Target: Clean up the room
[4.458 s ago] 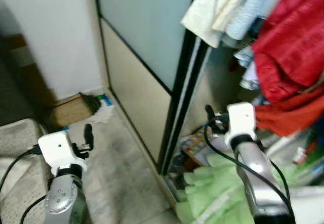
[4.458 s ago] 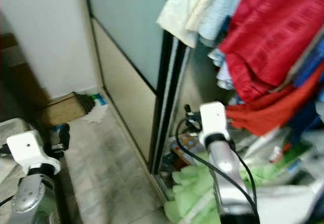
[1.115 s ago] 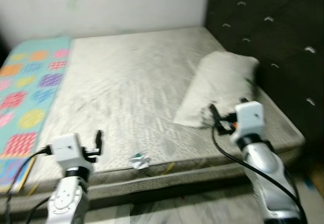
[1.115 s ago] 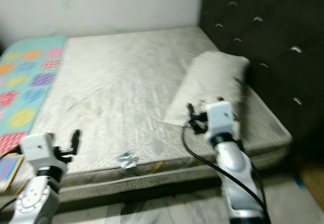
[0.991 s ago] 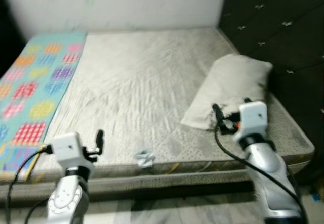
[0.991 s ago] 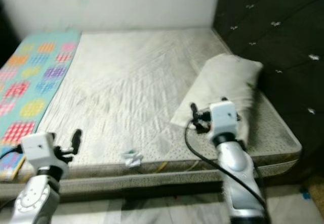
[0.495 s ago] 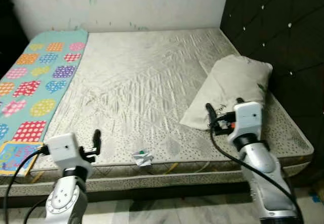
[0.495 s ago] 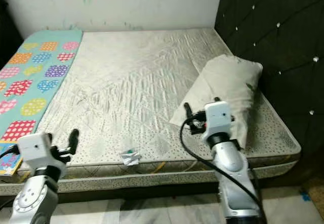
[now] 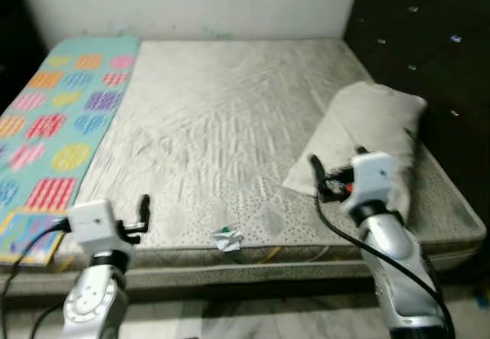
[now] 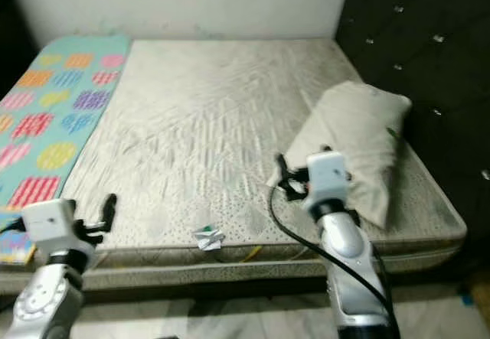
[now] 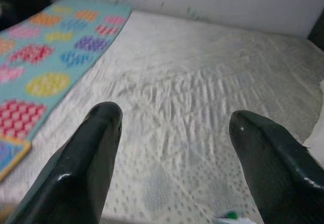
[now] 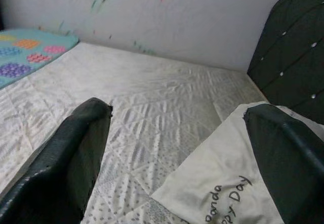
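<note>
A small crumpled white wrapper (image 9: 227, 239) with a green spot lies on the mattress (image 9: 222, 117) close to its front edge. It peeks in at the rim of the left wrist view (image 11: 230, 216). My left gripper (image 9: 142, 209) is raised at the bed's front edge, left of the wrapper, open and empty (image 11: 172, 133). My right gripper (image 9: 315, 172) hovers over the front end of the cream pillow (image 9: 375, 136), open with nothing in it (image 12: 182, 133). The pillow (image 12: 238, 183) carries printed lettering.
A turquoise mat with coloured patches (image 9: 61, 117) covers the bed's left side. A colourful book (image 9: 27, 236) lies at the front left corner. A dark tufted headboard (image 9: 429, 40) rises on the right, and a white wall (image 9: 191, 2) stands behind. A yellow cord (image 9: 268, 255) shows under the mattress edge.
The view has swung from a wardrobe with hanging clothes round to the bed, then shifted slightly over the last second. Both arms keep the same raised pose, grippers open.
</note>
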You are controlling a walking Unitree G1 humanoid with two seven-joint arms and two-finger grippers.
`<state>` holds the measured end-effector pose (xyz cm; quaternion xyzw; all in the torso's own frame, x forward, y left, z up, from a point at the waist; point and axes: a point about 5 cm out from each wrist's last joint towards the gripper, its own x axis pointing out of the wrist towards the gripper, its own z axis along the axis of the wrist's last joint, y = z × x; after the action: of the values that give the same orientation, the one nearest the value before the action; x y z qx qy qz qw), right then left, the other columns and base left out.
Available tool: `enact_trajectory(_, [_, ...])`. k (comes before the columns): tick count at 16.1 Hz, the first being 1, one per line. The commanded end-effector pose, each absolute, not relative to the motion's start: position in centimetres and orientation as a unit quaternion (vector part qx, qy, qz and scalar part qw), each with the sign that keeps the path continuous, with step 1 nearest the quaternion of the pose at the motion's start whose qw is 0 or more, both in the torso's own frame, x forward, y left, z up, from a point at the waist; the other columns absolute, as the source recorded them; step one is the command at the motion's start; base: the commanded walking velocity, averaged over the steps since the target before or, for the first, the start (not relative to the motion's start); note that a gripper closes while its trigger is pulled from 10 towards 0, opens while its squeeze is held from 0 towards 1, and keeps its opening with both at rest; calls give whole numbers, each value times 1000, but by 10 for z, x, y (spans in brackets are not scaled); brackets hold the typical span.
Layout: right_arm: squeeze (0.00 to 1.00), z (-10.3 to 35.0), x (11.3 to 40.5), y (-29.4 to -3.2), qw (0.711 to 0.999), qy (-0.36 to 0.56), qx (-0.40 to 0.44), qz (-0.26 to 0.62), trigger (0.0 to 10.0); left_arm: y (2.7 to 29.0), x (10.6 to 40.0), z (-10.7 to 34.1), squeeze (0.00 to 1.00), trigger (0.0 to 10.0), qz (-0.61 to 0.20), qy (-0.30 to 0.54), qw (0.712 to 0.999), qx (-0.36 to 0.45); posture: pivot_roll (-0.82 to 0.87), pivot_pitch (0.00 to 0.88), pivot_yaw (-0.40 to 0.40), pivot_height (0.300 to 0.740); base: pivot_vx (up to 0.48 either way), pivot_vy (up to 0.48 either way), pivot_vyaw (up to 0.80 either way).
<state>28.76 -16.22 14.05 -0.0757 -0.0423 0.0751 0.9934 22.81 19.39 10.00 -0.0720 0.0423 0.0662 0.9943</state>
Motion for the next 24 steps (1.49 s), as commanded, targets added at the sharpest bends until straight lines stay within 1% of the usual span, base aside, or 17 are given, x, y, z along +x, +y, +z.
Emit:
enact_trajectory(1, [0, 140, 286, -169, 994, -40, -78, 65, 10000, 191, 228, 100, 0, 10000, 62, 44, 994, -76, -8, 55, -21, 740, 0, 480, 0])
enact_trajectory(5, [0, 140, 287, -169, 994, -40, -78, 64, 10000, 191, 229, 100, 0, 10000, 63, 44, 994, -76, -9, 54, -20, 740, 0, 460, 0])
enact_trajectory(12, [0, 140, 287, -170, 994, -41, -82, 66, 10000, 181, 228, 107, 0, 10000, 16, 17, 994, -109, -13, 52, -20, 740, 0, 0, 0])
enact_trajectory(24, [0, 140, 287, -168, 994, -42, -80, 68, 10000, 179, 228, 108, 0, 10000, 2, 14, 993, -113, -9, 50, -18, 740, 335, 0, 0])
